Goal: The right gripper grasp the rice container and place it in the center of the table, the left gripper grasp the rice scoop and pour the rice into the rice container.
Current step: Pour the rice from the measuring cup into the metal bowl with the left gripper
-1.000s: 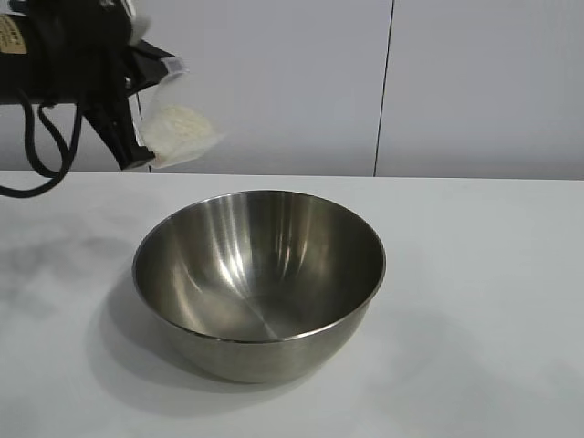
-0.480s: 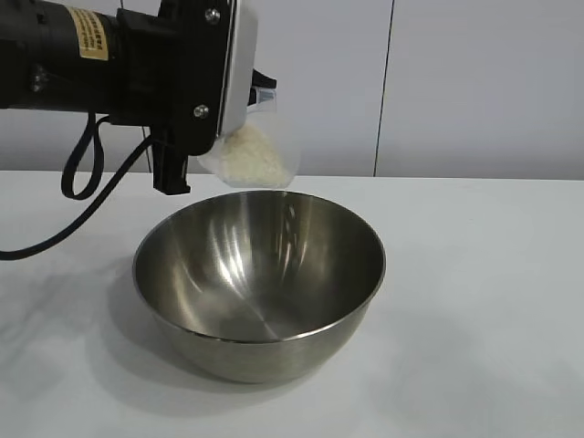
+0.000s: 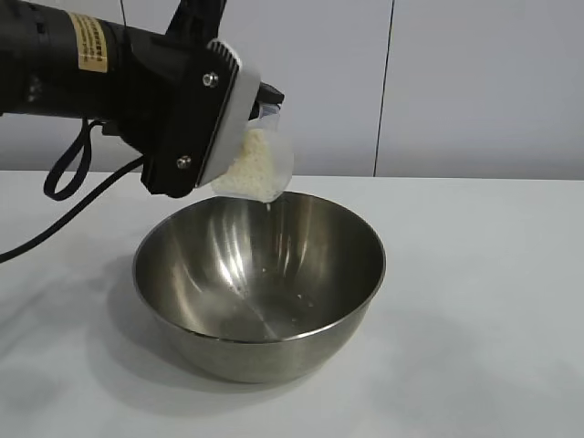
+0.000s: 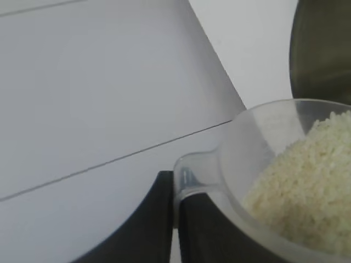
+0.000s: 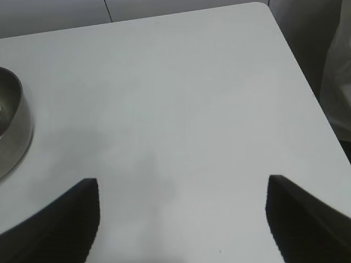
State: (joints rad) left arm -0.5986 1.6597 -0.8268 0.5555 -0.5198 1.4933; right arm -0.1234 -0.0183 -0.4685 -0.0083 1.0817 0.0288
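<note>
Since a second ago the left gripper (image 3: pixel 260 137) has swung in over the bowl (image 3: pixel 259 283) and rolled, tipping the scoop (image 3: pixel 260 164) it clamps by the handle. Rice (image 3: pixel 251 169) is heaped against the scoop's lowered lip, and a few grains already lie scattered in the bowl's bottom. That steel bowl stands mid-table on the plain white table (image 3: pixel 474 301), before a pale panelled wall (image 3: pixel 456 82). Off to the side, the right gripper (image 5: pixel 181 219) hovers with fingers spread, holding nothing.

Pale grey wall panels (image 3: pixel 474 82) behind the tabletop, split by a thin dark vertical seam (image 3: pixel 384 87).
</note>
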